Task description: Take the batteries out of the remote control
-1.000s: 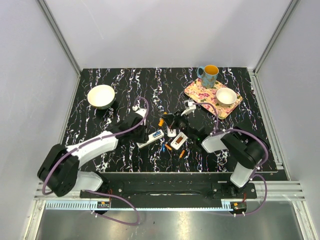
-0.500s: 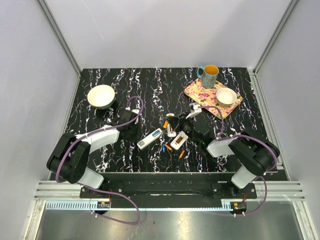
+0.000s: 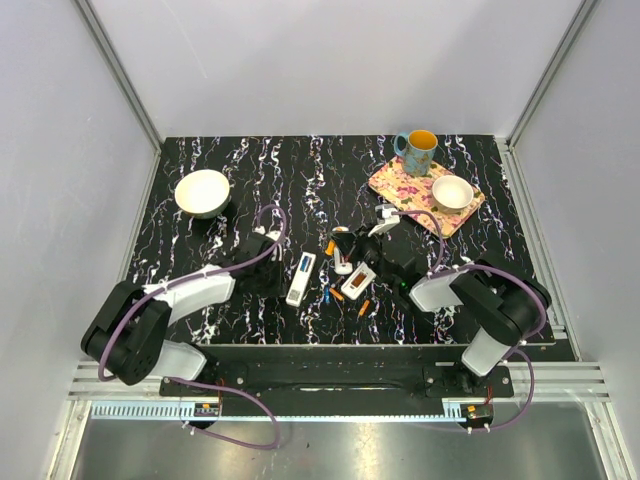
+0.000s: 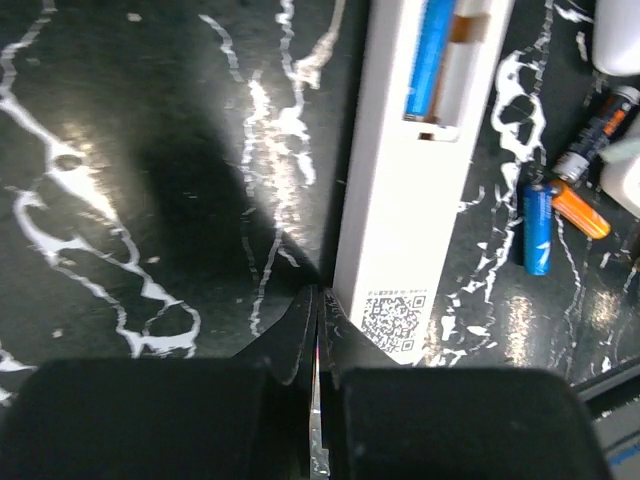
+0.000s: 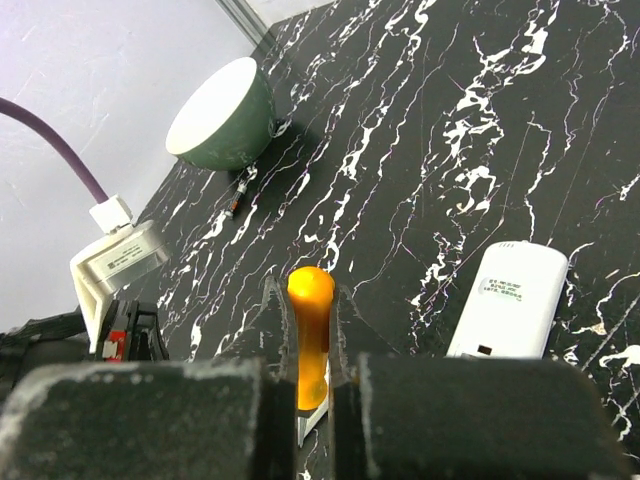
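Top external view first: we judge the unloading somewhat past halfway. Nearest the middle of the table's (image 3: 200,330) near edge lie a loose blue battery (image 3: 329,297), a loose orange battery (image 3: 337,295) just beside it, and a second orange battery (image 3: 363,308) a little to the right. Just left of them the long white remote (image 3: 300,278) lies back-up with its bay open. The left wrist view shows a seated blue battery (image 4: 430,60) in that bay, so that one is left to do. The left gripper (image 4: 316,305) is clenched on nothing, fingertips pressed together just beside the remote's near corner.

To the right, a smaller remote (image 3: 357,282) shows a brownish strip in its bay. It may be a battery, though the view is too coarse to settle it. Farther in, the right gripper (image 5: 306,292) is clamped on a held orange battery (image 5: 311,335), lifted and not yet set down.

Toward the far-left corner stands a bowl (image 3: 203,192). A tiny dark-and-orange thing (image 5: 240,192) beside it is too small for us to name. In the left wrist view the frame cuts off the long remote's far end.
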